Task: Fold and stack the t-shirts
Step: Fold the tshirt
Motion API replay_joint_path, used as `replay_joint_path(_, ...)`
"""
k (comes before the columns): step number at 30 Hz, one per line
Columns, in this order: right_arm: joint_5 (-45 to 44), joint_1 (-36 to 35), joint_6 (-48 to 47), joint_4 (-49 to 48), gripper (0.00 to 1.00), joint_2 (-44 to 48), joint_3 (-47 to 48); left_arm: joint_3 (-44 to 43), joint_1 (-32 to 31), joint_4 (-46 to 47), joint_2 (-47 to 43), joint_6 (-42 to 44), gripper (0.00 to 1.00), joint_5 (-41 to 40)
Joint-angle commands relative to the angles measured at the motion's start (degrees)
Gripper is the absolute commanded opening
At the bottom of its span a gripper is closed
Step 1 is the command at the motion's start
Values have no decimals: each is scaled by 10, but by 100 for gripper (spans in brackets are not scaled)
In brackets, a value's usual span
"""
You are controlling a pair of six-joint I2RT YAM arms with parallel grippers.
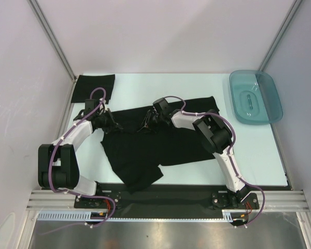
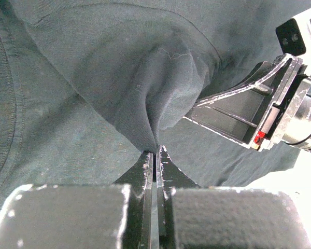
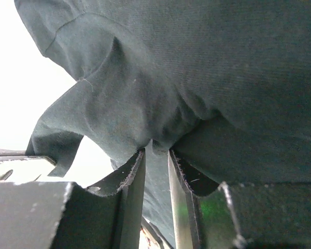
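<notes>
Top external view: left hand (image 1: 113, 124) clenches plain black cloth t-shirt (image 1: 145, 151) at ten o'clock; right hand (image 1: 146, 126), part open, is about to grip its fold.

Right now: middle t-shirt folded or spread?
Mostly spread, rumpled: middle t-shirt lies wide and unfolded across the table; left gripper pinches a pucker of it.

One black t-shirt (image 1: 145, 150) lies unfolded and rumpled across the middle of the table. It stretches from the far right toward the near left, where a loose flap reaches the near edge. At the grippers the plain, unprinted cloth is drawn up into puckered peaks. A second black t-shirt (image 1: 95, 87) lies folded into a flat rectangle at the far left corner.
</notes>
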State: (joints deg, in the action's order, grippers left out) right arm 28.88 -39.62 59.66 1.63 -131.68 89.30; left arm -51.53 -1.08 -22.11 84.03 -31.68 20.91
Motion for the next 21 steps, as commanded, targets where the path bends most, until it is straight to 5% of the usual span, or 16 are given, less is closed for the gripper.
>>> replay_joint_path(1,-26,-8,11,7,29,-15,30,-1,4,15,-1,-7,0,-5)
replay_joint_path(8,-52,-17,20,25,21,-20,40,-2,5,15,3,-6,0,-4)
replay_joint_path(12,-54,-17,13,38,0,-11,45,-4,5,13,5,-1,0,-6)
replay_joint_path(21,-9,9,-65,139,0,48,55,-4,5,-16,2,25,0,-23)
